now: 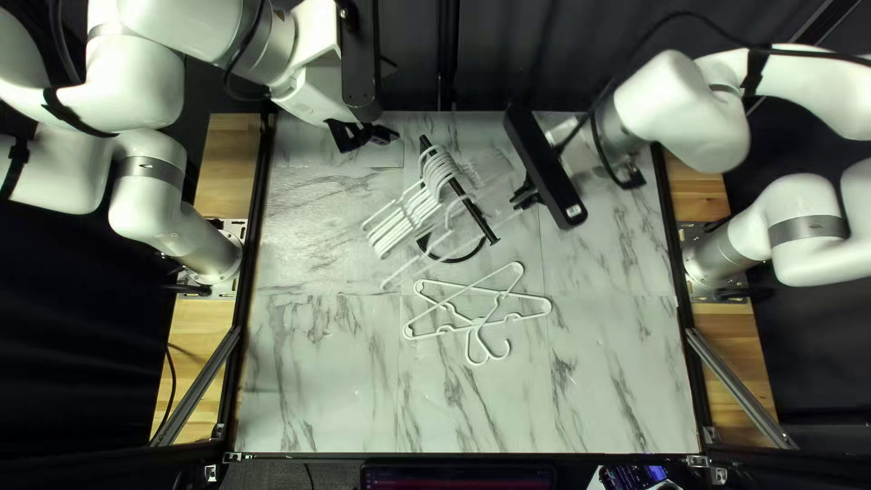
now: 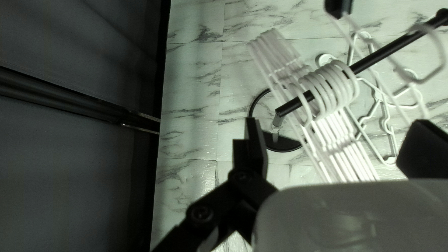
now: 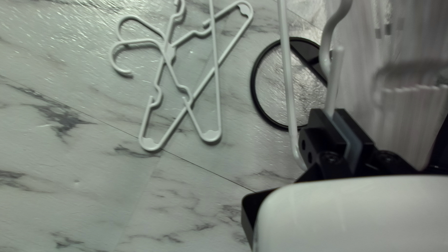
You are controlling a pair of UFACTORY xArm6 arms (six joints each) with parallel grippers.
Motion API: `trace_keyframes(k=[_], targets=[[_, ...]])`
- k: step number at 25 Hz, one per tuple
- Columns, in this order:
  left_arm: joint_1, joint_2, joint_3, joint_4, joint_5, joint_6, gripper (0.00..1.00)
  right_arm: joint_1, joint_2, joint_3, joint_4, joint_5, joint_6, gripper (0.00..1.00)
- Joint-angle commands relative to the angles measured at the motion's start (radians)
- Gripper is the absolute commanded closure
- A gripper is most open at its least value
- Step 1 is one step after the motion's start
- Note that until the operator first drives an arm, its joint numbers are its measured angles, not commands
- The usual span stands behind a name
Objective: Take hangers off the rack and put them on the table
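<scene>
In the top left view my left gripper [image 1: 367, 136] hangs beyond the rack, behind the row of white hangers [image 1: 399, 220] on its black bar [image 1: 479, 221]. My right gripper [image 1: 519, 200], right of the rack, is shut on one end of a white hanger [image 1: 437, 258]. In the right wrist view that hanger [image 3: 288, 70] runs out from my right gripper [image 3: 330, 113]. Whether its hook still touches the bar, I cannot tell. The left wrist view shows my left gripper [image 2: 338, 124] open, its fingers wide apart. Two white hangers [image 1: 484, 321] lie crossed on the table in front of the rack.
The rack's round black base [image 3: 253, 88] rests on the marble-patterned table [image 1: 318, 363]. In the left wrist view a dark curtain [image 2: 70, 154] stands past the table edge. My right arm's fingertips [image 2: 338, 5] show across the rack there.
</scene>
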Motion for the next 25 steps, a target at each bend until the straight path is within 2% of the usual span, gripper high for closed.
trace_keyframes(k=[1, 6, 8, 9, 21, 23, 25], targets=[[0.000, 0.000, 0.000, 0.000, 0.000, 0.000, 0.00, 0.099, -0.012, 0.032, -0.123, -0.034, 0.173, 1.00], [0.000, 0.000, 0.000, 0.000, 0.000, 0.000, 0.00, 0.208, -0.018, 0.047, -0.291, -0.016, 0.400, 1.00], [0.000, 0.000, 0.000, 0.000, 0.000, 0.000, 0.00, 0.239, -0.005, 0.045, -0.367, 0.015, 0.487, 1.00], [0.000, 0.000, 0.000, 0.000, 0.000, 0.000, 0.00, 0.254, -0.001, 0.046, -0.436, 0.045, 0.543, 1.00], [0.000, 0.000, 0.000, 0.000, 0.000, 0.000, 0.00, 0.258, 0.001, 0.044, -0.453, 0.052, 0.556, 1.00], [0.000, 0.000, 0.000, 0.000, 0.000, 0.000, 0.00, 0.278, -0.014, 0.061, -0.429, 0.067, 0.554, 1.00], [0.000, 0.000, 0.000, 0.000, 0.000, 0.000, 0.00, 0.383, 0.050, 0.004, -0.546, 0.166, 0.774, 1.00]])
